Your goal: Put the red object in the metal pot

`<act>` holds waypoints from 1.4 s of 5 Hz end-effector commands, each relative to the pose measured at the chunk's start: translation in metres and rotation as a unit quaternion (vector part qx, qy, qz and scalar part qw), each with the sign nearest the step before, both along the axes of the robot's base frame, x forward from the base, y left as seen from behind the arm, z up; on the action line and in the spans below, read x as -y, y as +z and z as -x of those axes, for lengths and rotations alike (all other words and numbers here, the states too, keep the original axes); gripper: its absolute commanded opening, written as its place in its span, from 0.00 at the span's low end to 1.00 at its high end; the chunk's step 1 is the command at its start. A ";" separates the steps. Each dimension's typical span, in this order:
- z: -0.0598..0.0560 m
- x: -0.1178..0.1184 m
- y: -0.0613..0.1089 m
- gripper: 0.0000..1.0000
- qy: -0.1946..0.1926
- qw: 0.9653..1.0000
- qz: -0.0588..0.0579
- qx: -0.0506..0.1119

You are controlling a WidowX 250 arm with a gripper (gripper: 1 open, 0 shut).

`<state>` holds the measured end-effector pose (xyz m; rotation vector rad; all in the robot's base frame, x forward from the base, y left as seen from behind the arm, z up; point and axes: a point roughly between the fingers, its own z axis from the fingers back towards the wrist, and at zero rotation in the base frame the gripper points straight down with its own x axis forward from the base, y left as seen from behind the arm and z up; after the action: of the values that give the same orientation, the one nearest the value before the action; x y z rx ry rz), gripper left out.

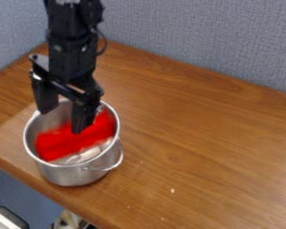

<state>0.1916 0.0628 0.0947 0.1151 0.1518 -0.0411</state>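
Looking at the metal pot (pixel 71 148), you can see the red object (pixel 76 140) lying inside it, on the bottom and leaning toward the far wall. The gripper (pixel 62 106) reaches down past the rim with its jaws spread apart, pinching nothing. Your main risk, I think, is the lift out: if a finger (pixel 87 114) catches the rim or the block, the light pot could tip or slide on the wooden table (pixel 206 134)

A bright red object (pixel 71 141) lies in a shiny silver metal pot (pixel 96 168). The gripper (pixel 62 112) is black, the surface (pixel 206 134) brown wood grain, the wall (pixel 217 31) grey-blue.
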 end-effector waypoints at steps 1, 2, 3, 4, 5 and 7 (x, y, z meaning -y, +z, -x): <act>-0.006 -0.002 0.003 1.00 0.014 1.000 -0.003 0.019; -0.009 0.005 -0.001 1.00 0.016 1.000 0.002 0.022; -0.012 0.005 -0.010 1.00 0.019 1.000 0.003 0.023; -0.012 0.005 -0.021 1.00 0.022 1.000 0.000 0.018; -0.014 0.004 -0.033 1.00 0.024 1.000 -0.002 0.013; -0.016 0.004 -0.046 1.00 0.023 1.000 -0.008 0.005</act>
<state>0.2052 0.0579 0.0458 0.1131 0.1594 0.0219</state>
